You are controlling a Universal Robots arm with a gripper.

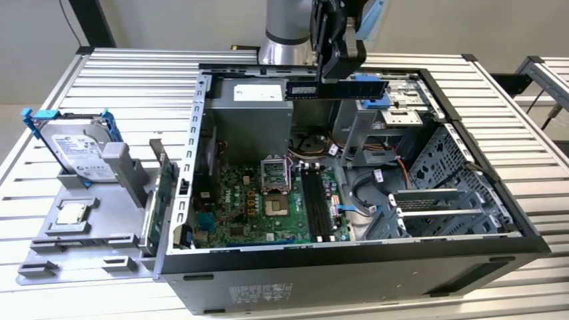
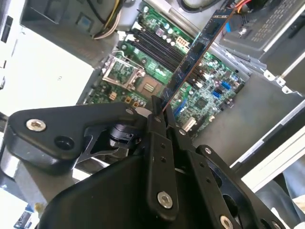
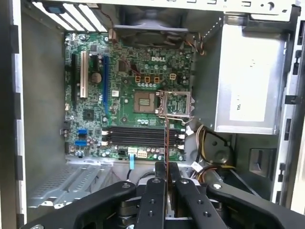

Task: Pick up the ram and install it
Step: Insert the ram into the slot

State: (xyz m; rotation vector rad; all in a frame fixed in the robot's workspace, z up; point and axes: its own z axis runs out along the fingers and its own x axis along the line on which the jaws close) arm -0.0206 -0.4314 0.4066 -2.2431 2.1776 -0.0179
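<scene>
I work at a ribbed metal table (image 1: pixel 124 73) under even light; a pale wall (image 1: pixel 178 23) behind, a second table (image 1: pixel 550 70) at the exterior view's right.

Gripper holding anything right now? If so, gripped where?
Yes. The gripper holds the long, thin blue circuit-board ram stick, fingers clamped on its upper long edge near mid-length.

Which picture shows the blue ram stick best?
The second wrist view: the ram is close, and you see its long flat side nearly from end to end. The exterior view shows it side on too, but small. The first wrist view shows just its thin edge.
</scene>
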